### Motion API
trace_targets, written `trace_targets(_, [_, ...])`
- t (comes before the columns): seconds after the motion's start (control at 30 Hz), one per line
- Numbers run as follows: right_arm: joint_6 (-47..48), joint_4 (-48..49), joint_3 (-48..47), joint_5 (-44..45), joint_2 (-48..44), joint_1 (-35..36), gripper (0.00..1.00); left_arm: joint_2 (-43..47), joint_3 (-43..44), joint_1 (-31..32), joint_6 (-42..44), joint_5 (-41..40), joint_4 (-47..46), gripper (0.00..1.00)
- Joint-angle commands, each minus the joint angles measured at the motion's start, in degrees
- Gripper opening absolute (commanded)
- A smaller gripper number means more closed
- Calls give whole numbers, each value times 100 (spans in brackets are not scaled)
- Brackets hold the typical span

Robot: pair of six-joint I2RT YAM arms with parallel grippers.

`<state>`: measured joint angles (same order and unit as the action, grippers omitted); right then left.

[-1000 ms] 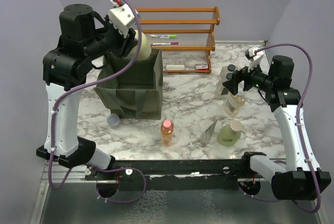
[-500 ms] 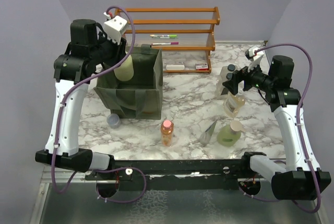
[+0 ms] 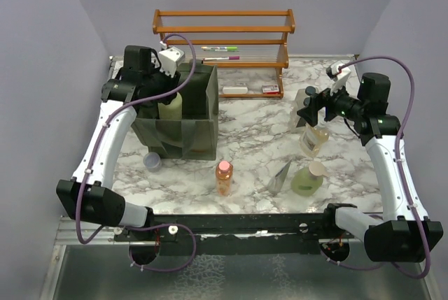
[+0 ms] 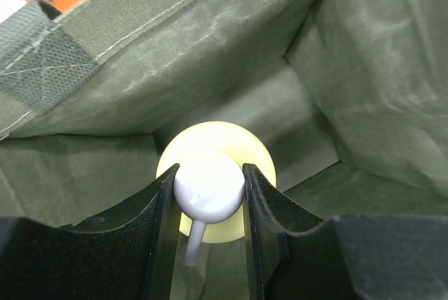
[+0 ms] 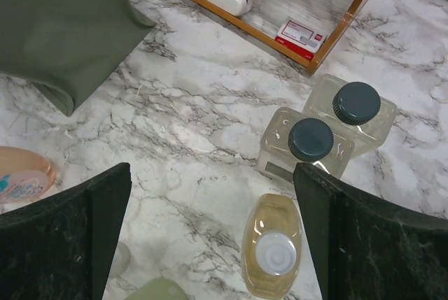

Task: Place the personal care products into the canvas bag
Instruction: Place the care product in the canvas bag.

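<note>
Step in hand: delivery of the pale green bottle (image 4: 213,139) into the canvas bag (image 3: 199,115), with release not yet made.
Left hand (image 4: 208,198): clamped on the bottle's white cap (image 4: 208,187), pointing down inside the bag's mouth.
Bottle position: upright between the olive fabric walls, still high in the bag; contact with the bag floor impossible to tell.
Right hand (image 5: 213,226): spread wide, gripping nothing, hovering over the desk (image 5: 210,104) above the amber bottle (image 5: 273,247) and the two clear bottles with black caps (image 5: 310,139).
Left outside the bag: orange bottle with pink cap (image 3: 224,177), grey pouch (image 3: 281,176), green pump bottle (image 3: 306,181), all standing on the desk.
Progress, as a judgement: early, first product only.
Next move, as a judgement: parting the left fingers to drop the bottle, then a straight lift clear of the walls and straps.
</note>
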<state>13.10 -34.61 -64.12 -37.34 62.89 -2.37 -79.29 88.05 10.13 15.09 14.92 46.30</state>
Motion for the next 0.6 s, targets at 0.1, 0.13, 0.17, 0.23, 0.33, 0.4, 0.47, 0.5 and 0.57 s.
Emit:
trace_targets(0.1, [7, 200, -37, -112, -52, -35, 99, -147, -244, -29, 429, -436, -1073, 0])
trace_targets(0.13, [8, 200, -31, -107, -56, -35, 99, -181, -313, -29, 435, -451, -1110, 0])
trace_targets(0.17, [12, 200, -31, -109, -57, -35, 99, -198, -378, -33, 431, -471, -1151, 0])
trace_targets(0.23, [8, 209, -30, -115, -53, -35, 99, -256, -534, -29, 412, -524, -1276, 0])
trace_targets(0.33, [8, 203, -45, -123, -58, -36, 99, -286, -771, -31, 380, -662, -1552, 0])
trace_targets(0.4, [8, 200, -44, -125, -55, -35, 99, -288, -908, -31, 370, -779, -1760, 0])
trace_targets(0.47, [8, 205, -40, -131, -49, -35, 99, -284, -1007, -37, 344, -904, -1957, 0])
trace_targets(0.5, [8, 208, -39, -125, -52, -36, 99, -288, -1021, -39, 340, -974, -2055, 0])
trace_targets(0.57, [8, 209, -27, -125, -48, -35, 99, -280, -1172, -37, 305, -1088, -2243, 0])
